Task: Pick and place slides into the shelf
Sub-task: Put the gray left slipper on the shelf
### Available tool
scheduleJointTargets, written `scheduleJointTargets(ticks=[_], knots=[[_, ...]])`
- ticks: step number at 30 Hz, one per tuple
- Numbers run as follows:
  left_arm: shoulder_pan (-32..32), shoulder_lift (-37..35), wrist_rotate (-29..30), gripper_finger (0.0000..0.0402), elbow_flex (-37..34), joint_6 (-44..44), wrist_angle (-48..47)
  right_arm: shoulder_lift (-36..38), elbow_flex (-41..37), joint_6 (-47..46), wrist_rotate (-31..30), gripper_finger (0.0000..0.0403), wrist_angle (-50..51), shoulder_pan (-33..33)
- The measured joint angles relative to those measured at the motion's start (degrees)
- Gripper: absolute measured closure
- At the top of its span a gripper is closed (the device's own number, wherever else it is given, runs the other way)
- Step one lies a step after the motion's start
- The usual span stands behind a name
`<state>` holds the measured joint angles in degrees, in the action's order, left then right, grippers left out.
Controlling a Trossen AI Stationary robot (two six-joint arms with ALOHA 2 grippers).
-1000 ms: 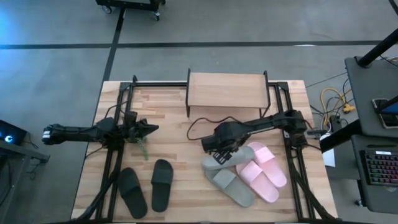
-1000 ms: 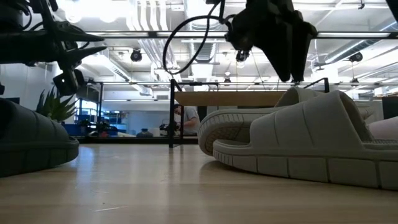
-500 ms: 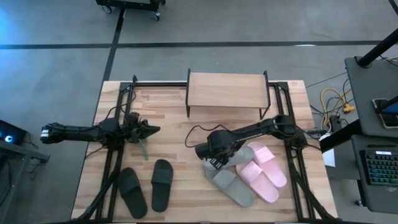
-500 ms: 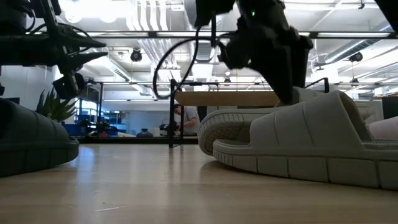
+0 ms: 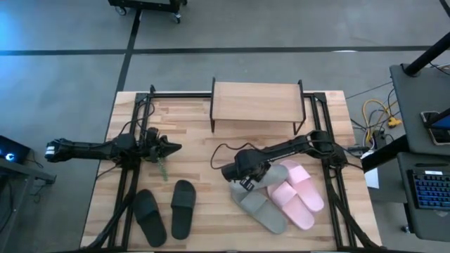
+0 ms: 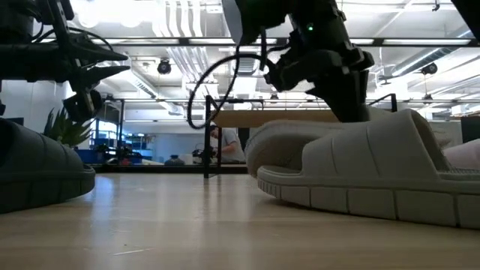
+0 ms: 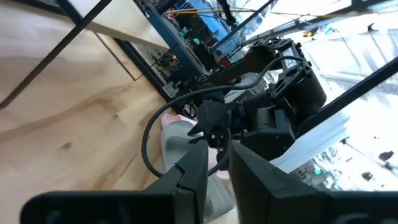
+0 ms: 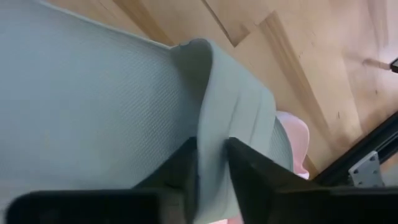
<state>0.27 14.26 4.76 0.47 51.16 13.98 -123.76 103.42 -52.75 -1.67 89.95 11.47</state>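
Observation:
My right gripper (image 5: 243, 180) points steeply down and is shut on a grey slide (image 8: 93, 106), the farther one (image 6: 277, 150) in the low view. The second grey slide (image 5: 268, 213) lies on the table right beside it, toward the near edge. To their right lie two pink slides (image 5: 299, 193). Two black slides (image 5: 167, 211) lie flat near the table's front left. The shelf (image 5: 258, 100) stands at the far edge, its top board bare. My left gripper (image 5: 171, 147) hovers shut and level at the table's left side, holding nothing. My right gripper pinches the edge of the grey slide's wide strap (image 8: 214, 134) between its two fingers (image 8: 255, 177). The fingers come from above, slanting down, one under the strap over the footbed and one outside. The slide's sole rests on the table.
Black arm frames (image 5: 130, 183) run along both table sides. A small green plant sprig (image 5: 162, 169) lies near the left gripper. Bare wooden tabletop (image 5: 200, 169) lies between the shelf and the slides.
My right gripper has come down onto the grey slide, and its fingers have shut on the strap. In the low view that slide's near end has shifted a little.

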Motion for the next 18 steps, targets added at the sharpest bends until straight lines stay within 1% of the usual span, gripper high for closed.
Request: scheduleJointTargets(ticks=[4, 8, 10, 13, 18], knots=[[0.0, -0.03, -0.01, 0.035, 0.0, -2.06, 0.02, 0.06, -0.84, 1.32, 0.11, 0.0384, 0.0, 0.27], [0.0, -0.02, -0.02, 0.035, -0.02, -2.06, 0.02, 0.35, -0.13, 1.23, -0.65, 0.0388, 0.34, 1.02], [0.0, -0.02, -0.02, 0.035, -0.02, -2.08, 0.02, 1.13, 1.15, 0.9, -2.42, 0.0389, 0.59, 1.55], [0.02, -0.04, -0.03, 0.035, -0.02, -2.09, 0.04, 3.7, 4.22, -0.34, -7.8, 0.0389, -0.23, 2.34], [0.02, 0.17, -0.03, 0.035, -0.05, -2.1, 0.04, 9.17, 10.86, 4.29, -22.06, 0.039, -0.63, 4.36]])
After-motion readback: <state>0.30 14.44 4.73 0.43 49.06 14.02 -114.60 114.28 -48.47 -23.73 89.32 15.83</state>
